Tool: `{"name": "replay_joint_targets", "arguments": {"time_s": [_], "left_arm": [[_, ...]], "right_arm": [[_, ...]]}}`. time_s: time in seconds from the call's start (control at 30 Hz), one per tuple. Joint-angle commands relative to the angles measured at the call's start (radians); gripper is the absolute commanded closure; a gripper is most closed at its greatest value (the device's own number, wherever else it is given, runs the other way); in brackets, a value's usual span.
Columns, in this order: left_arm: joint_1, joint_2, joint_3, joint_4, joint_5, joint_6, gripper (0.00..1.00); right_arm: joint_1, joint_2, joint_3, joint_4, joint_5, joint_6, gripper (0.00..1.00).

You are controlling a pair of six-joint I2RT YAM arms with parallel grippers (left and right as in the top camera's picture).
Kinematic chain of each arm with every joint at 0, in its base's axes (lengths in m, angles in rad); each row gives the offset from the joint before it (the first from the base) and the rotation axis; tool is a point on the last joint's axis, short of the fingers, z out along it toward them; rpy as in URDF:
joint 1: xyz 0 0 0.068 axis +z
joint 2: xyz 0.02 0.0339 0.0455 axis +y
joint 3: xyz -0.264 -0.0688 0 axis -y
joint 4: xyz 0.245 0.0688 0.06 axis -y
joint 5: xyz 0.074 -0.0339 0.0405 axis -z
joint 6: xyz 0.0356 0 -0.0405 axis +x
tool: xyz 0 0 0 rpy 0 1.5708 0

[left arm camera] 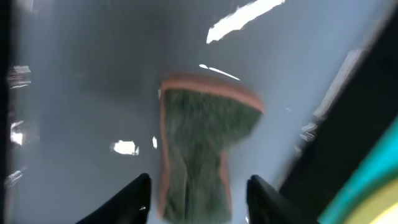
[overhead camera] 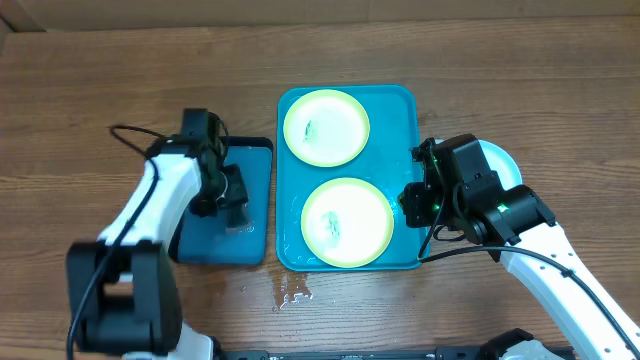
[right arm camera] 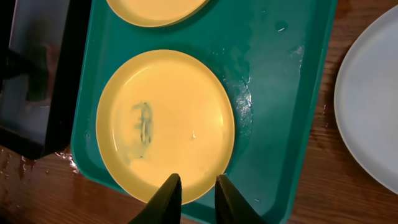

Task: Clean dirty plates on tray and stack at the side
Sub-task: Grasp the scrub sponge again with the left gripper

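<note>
Turquoise rectangular plastic tray (overhead camera: 402, 115) holds two yellow-green rimmed round plates (overhead camera: 326, 127); the smudged near one (overhead camera: 346, 222) lies just left of the right gripper (right arm camera: 194, 186), narrowly parted, empty. Left gripper (left arm camera: 198, 186) gapes above a dark sponge (left arm camera: 199, 140).

A brown wood-grain desk (overhead camera: 560, 90) is filling the view, and light is glinting off a small puddle (overhead camera: 293, 292) lying near its front edge.

Both arms are smooth white tubes with chunky black joints. The left arm (overhead camera: 150, 205) has a thin black cable (overhead camera: 125, 133) looping off it. The right arm (overhead camera: 560, 270) shows small green lights (overhead camera: 436, 158) at its black wrist. The left gripper (left arm camera: 199, 193) and the right gripper (right arm camera: 194, 190) each have two tapered black fingers.
</note>
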Motion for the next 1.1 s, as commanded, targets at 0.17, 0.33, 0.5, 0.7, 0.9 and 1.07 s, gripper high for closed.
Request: {"name": "replay_joint_targets", "arguments": {"time_s": [0.17,0.33,0.5,0.7,0.9,1.07], "left_arm": [[-0.076,0.169,-0.001,0.008,0.014,0.044,0.96],[-0.06,0.136,0.065,-0.074,0.011,0.04,0.96],[-0.054,0.054,0.228,-0.256,-0.053,0.04,0.96],[-0.056,0.017,0.226,-0.269,-0.11,0.039,0.96],[-0.06,0.04,0.017,-0.09,-0.164,0.01,0.96],[-0.059,0.058,-0.076,0.001,-0.164,-0.013,0.96]], "right_arm": [[-0.004,0.0,0.014,0.005,0.028,0.005,0.96],[-0.004,0.006,0.014,0.01,0.212,0.126,0.96],[-0.004,0.076,0.014,0.023,0.242,0.159,0.93],[-0.004,0.22,0.014,0.045,0.196,0.154,0.93],[-0.004,0.315,0.014,0.064,0.189,0.127,0.95],[-0.004,0.32,0.014,0.079,0.103,-0.007,0.9]]}}
